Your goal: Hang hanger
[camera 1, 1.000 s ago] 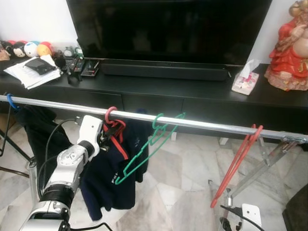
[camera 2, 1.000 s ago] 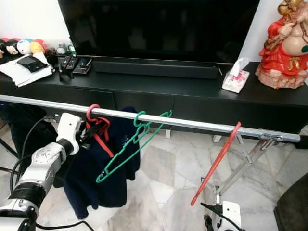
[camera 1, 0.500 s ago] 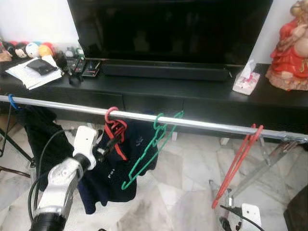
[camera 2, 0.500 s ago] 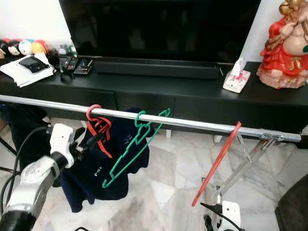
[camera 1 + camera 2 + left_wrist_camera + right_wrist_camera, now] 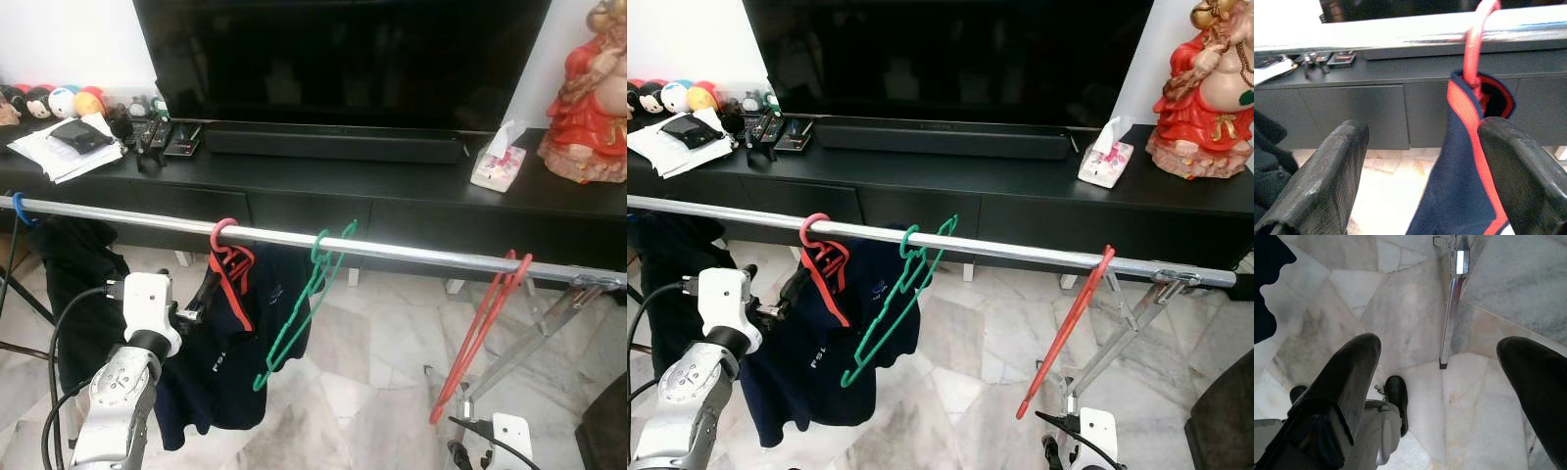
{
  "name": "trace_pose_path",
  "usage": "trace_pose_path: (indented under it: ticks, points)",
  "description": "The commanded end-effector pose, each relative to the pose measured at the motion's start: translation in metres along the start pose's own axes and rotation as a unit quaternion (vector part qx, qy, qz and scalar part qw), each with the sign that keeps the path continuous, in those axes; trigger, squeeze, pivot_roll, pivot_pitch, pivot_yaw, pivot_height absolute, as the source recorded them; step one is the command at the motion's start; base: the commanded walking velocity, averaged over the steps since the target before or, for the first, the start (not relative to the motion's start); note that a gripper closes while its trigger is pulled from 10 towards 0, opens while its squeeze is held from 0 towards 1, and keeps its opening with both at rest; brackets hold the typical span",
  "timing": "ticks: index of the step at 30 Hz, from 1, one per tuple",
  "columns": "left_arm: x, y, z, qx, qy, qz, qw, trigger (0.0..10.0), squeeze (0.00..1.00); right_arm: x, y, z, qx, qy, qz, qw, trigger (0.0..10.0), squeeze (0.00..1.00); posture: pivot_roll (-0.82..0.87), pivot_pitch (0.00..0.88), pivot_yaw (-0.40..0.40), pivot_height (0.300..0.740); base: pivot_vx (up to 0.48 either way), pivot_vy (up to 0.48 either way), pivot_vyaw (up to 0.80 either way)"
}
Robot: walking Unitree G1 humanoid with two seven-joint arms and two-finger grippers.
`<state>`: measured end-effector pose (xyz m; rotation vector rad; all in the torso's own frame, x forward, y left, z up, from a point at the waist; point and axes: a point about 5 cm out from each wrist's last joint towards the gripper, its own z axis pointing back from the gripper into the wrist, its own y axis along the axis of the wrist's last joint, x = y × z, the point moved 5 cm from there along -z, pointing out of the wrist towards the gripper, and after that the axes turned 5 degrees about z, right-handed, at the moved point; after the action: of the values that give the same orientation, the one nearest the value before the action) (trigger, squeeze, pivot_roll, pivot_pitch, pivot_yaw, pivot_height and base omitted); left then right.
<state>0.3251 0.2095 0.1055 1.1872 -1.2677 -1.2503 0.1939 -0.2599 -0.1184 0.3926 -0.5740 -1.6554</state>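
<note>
Left wrist view: left hand (image 5: 1415,181) spread beside red hanger (image 5: 1475,46) on shiny metal rail (image 5: 411,251).

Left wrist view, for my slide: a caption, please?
Open left gripper faces a navy shirt on a red hanger hooked over the metal rail.

The navy shirt (image 5: 220,362) hides its red hanger's (image 5: 228,257) shoulders.

Hanger (image 5: 227,257): red-pink plastic, hook over the rail (image 5: 411,251), hanging upright.
Load: a navy shirt (image 5: 230,352) with red collar trim hangs on it.
Position: left of the green hanger (image 5: 299,308); they seem apart.
</note>
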Motion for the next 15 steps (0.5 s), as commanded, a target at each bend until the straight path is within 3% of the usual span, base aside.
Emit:
trace_pose_path:
  ticks: [1, 7, 15]
  points:
    - [-0.004, 0.001, -0.003, 0.001, 0.025, 0.002, 1.0, 10.0, 0.0, 0.001, -0.002, 0.0, -0.005, -0.001, 0.005, 1.0, 10.0, 0.0, -0.09, 0.025, 0.03, 0.74, 0.0, 0.0, 0.0]
    - [0.0, 0.003, -0.002, 0.011, 0.042, -0.021, 0.999, 10.0, 0.0, 0.002, -0.003, 0.0, -0.006, -0.006, 0.003, 1.0, 10.0, 0.0, -0.09, 0.012, 0.031, 0.74, 0.0, 0.0, 0.0]
    - [0.009, -0.003, 0.007, 0.013, 0.05, -0.005, 0.999, 10.0, 0.0, 0.004, -0.004, 0.001, -0.009, -0.01, 0.008, 1.0, 10.0, 0.0, -0.08, 0.0, 0.024, 0.74, 0.0, 0.0, 0.0]
